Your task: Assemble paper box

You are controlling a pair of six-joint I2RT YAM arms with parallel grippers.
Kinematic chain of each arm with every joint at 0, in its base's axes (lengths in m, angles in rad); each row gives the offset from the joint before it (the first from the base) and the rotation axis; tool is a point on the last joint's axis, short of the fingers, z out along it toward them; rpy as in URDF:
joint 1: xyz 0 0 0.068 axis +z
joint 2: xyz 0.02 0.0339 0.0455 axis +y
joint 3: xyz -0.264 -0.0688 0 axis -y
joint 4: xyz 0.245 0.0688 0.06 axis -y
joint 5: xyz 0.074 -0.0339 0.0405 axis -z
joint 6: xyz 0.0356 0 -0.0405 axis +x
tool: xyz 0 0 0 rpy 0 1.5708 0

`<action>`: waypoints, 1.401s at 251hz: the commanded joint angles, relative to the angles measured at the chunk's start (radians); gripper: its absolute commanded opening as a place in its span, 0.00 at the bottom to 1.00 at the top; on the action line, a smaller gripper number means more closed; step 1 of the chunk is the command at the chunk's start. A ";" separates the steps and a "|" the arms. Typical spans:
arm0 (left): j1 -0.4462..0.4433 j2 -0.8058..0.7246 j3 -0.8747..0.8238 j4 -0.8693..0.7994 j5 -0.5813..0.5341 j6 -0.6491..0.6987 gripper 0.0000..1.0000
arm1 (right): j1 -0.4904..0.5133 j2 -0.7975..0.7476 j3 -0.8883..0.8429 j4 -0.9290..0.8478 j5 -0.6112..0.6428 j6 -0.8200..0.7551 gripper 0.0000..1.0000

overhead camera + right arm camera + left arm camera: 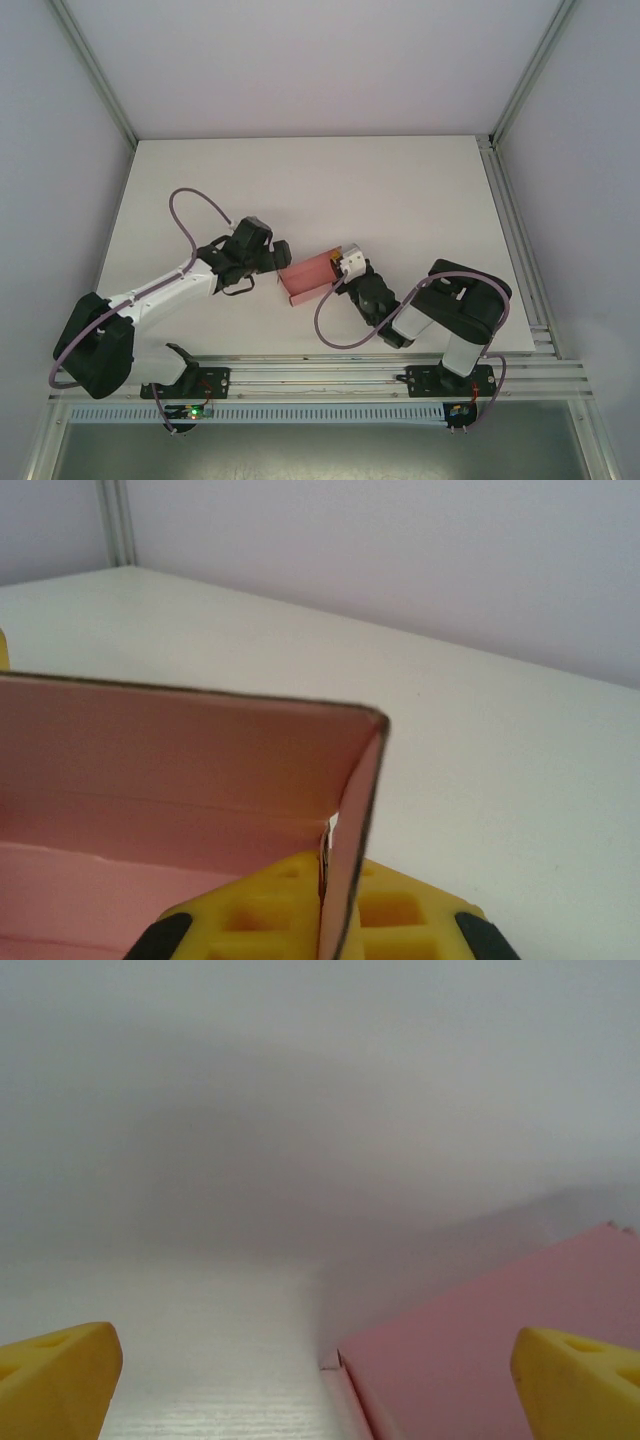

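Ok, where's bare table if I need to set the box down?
Far half of the table, from the box to the back wall, is bare. Crowded near the front middle: the left gripper open beside the box, the right gripper shut on its wall.

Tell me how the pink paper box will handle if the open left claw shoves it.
Probably floppy: the paper box has thin card walls, seen edge-on where the right claw pinches one. Likely light, so a shove could slide or pivot it on the smooth table. Its unclosed walls may buckle under the left claw.
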 commanded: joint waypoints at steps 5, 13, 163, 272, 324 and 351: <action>0.003 -0.023 -0.069 0.110 0.080 -0.014 0.97 | 0.027 0.012 -0.035 -0.113 -0.014 -0.007 0.14; 0.002 -0.024 -0.077 0.120 0.091 -0.010 0.97 | 0.031 0.003 -0.036 -0.116 -0.014 -0.006 0.16; -0.032 -0.009 -0.106 0.193 0.238 0.288 0.91 | 0.041 -0.449 -0.090 -0.586 -0.073 0.126 0.48; -0.102 0.225 0.054 0.114 0.230 0.452 0.86 | 0.023 -0.952 -0.086 -0.982 0.002 0.304 0.66; -0.127 0.346 0.130 0.069 0.211 0.529 0.79 | -0.065 -0.938 0.000 -1.139 -0.150 0.330 0.78; -0.130 0.420 0.168 0.065 0.229 0.610 0.78 | -0.173 -0.869 0.071 -1.240 -0.204 0.372 0.79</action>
